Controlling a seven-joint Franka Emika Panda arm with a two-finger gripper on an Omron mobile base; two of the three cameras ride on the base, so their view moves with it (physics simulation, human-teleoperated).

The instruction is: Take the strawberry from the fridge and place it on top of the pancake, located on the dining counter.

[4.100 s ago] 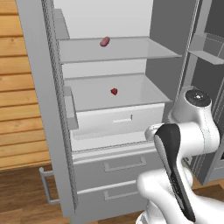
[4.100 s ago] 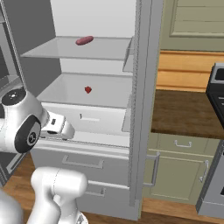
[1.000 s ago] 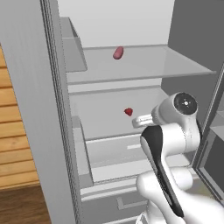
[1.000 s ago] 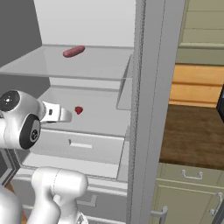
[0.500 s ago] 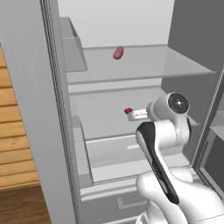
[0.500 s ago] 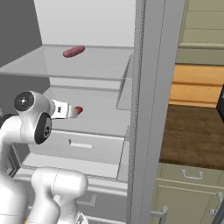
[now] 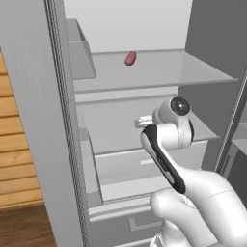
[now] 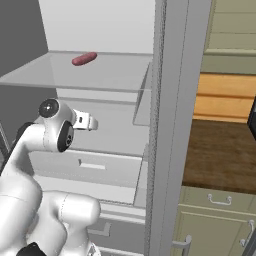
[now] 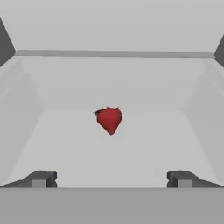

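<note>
The gripper (image 9: 112,179) is spread wide and aimed level into the fridge (image 7: 43,120) so its fingers can straddle the strawberry (image 9: 109,120), which lies centred ahead on the white shelf (image 9: 144,148), untouched.

Fridge (image 7: 29,120) open, arm reaching in at the middle shelf (image 9: 109,153). Strawberry (image 9: 109,120) lies on that shelf, ahead of the claw (image 9: 111,178), centred between its two fingertips (image 9: 41,179) and apart from them, well short of the back wall. Upper shelf (image 8: 55,75) above carries an oval lump (image 8: 84,59), left of centre. Drawer (image 8: 90,167) sits below the middle shelf. Wooden surface (image 8: 220,160) lies right of the fridge, cabinets (image 8: 215,225) under it.
</note>
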